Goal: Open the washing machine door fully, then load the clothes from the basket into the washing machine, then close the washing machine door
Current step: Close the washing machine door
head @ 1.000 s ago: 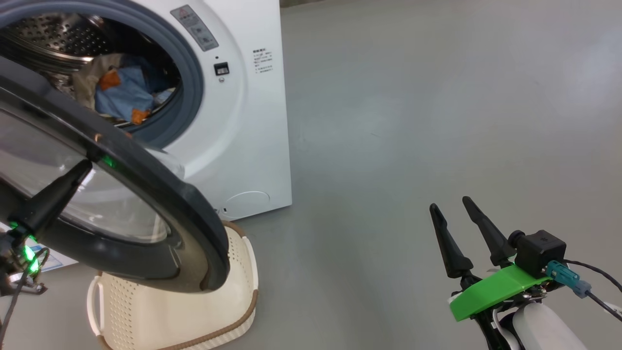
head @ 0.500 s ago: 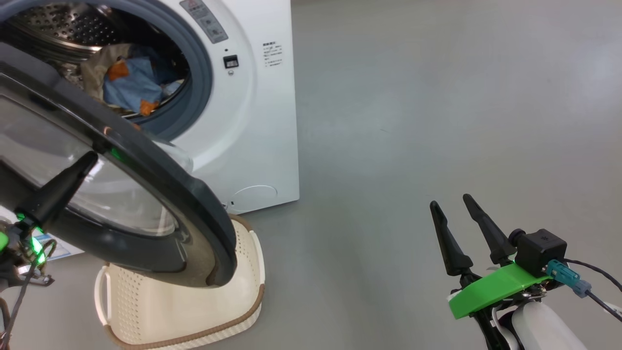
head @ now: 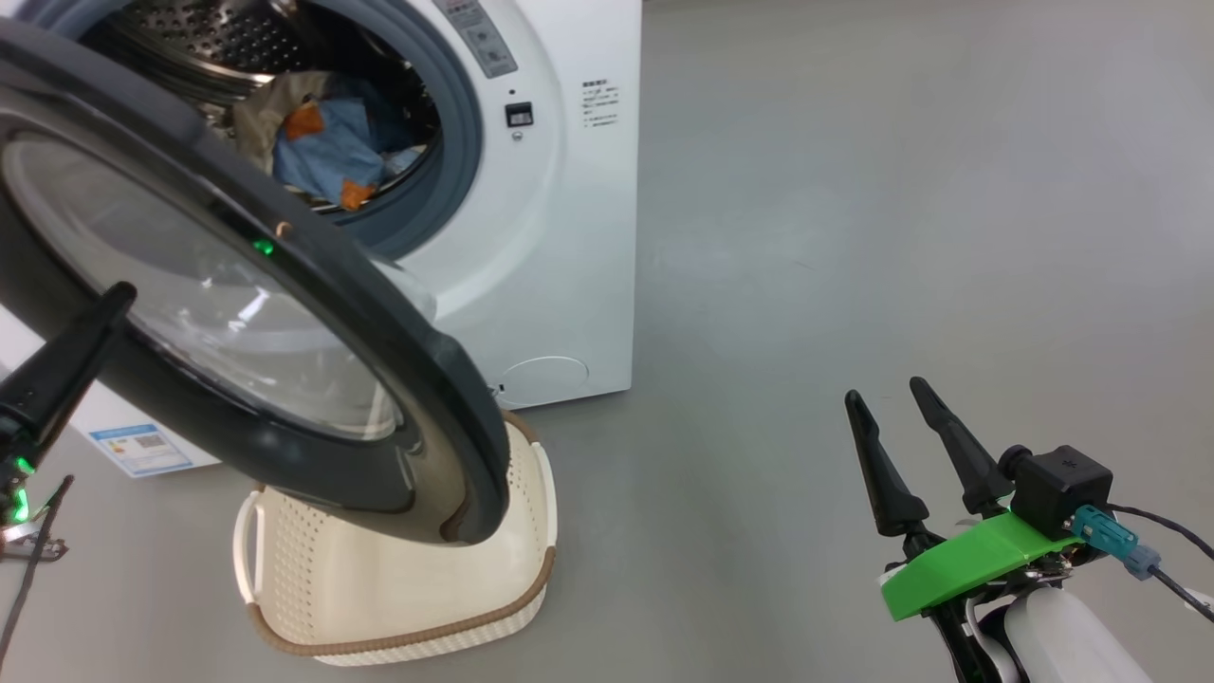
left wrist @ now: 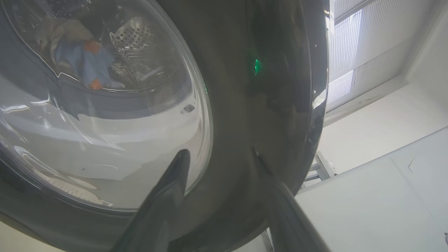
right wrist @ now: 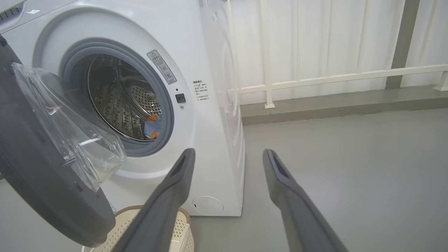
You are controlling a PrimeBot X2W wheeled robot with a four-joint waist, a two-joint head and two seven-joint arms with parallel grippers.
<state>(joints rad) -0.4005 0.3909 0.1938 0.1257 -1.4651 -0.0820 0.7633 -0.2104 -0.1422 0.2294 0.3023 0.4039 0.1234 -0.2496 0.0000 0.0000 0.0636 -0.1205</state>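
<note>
The washing machine (head: 569, 237) (right wrist: 210, 52) stands at the upper left with its drum showing. Its door (head: 436, 379) (right wrist: 35, 175) hangs partly swung out over the basket (head: 313, 560) (right wrist: 182, 224), whose visible part holds nothing. The clothes (head: 322, 147) (right wrist: 153, 127), cream and light blue with orange, lie inside the drum. My left gripper (left wrist: 218, 151) is open against the door's outer face, one finger (head: 66, 365) reaching its lower left rim. My right gripper (head: 885, 391) (right wrist: 228, 151) hovers open and empty over the floor, far right of the machine.
Bare grey floor (head: 854, 237) spreads to the right of the machine. A white railing (right wrist: 315, 80) and a wall stand behind it. A blue label (head: 142, 446) shows on the white panel at lower left, with loose cables (head: 28, 541) near my left wrist.
The head camera has shifted, so machine, door and basket sit further right in view. My left finger's tip now lies nearer the door's rim than before. The right gripper is unchanged.
</note>
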